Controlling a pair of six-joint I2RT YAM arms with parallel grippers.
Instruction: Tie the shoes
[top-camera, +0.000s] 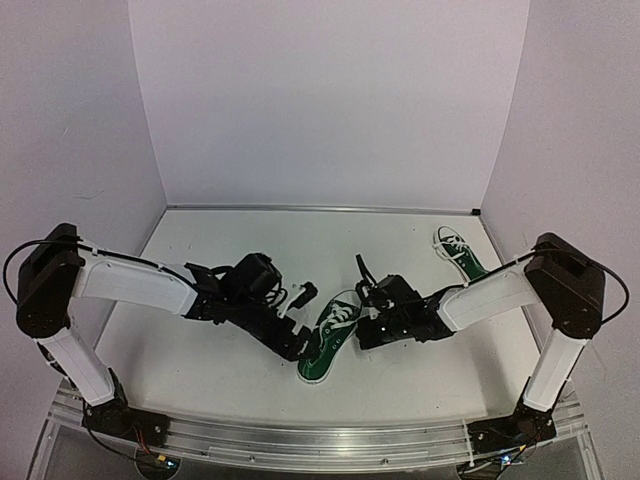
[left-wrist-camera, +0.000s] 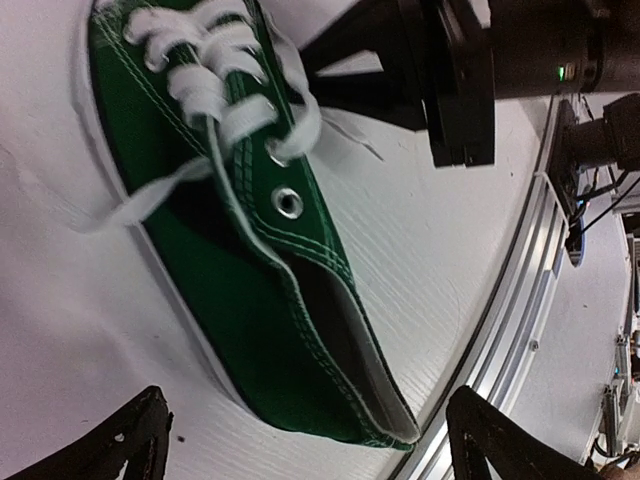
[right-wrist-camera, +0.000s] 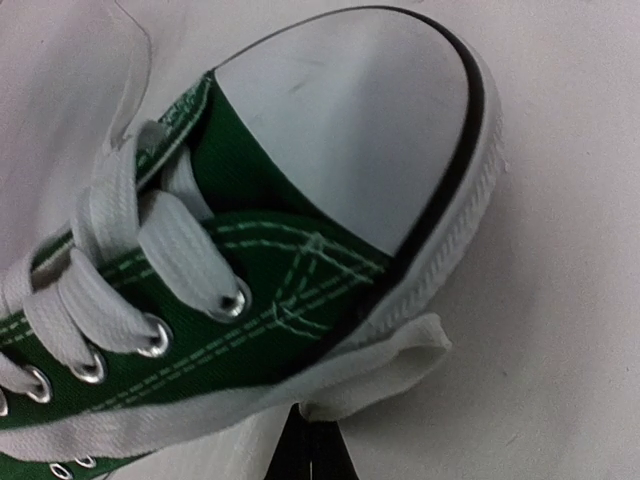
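One green shoe (top-camera: 330, 345) lies mid-table, toe pointing away, between both grippers. In the left wrist view its heel (left-wrist-camera: 300, 340) sits between my left gripper's (left-wrist-camera: 308, 405) wide-open fingers (left-wrist-camera: 130, 440), which hold nothing. A loose white lace end (left-wrist-camera: 135, 205) trails off the shoe's side. My right gripper (right-wrist-camera: 315, 435) is beside the white toe cap (right-wrist-camera: 350, 110) and is shut on a folded loop of white lace (right-wrist-camera: 385, 365). From above, the left gripper (top-camera: 302, 345) and right gripper (top-camera: 366, 318) flank the shoe. The second shoe (top-camera: 458, 252) lies at the back right, untouched.
The table's metal front rail (top-camera: 320, 440) runs just behind the near shoe's heel and also shows in the left wrist view (left-wrist-camera: 520, 300). White walls enclose the table at the back and sides. The right arm's black body (left-wrist-camera: 460, 80) hangs close above the laces.
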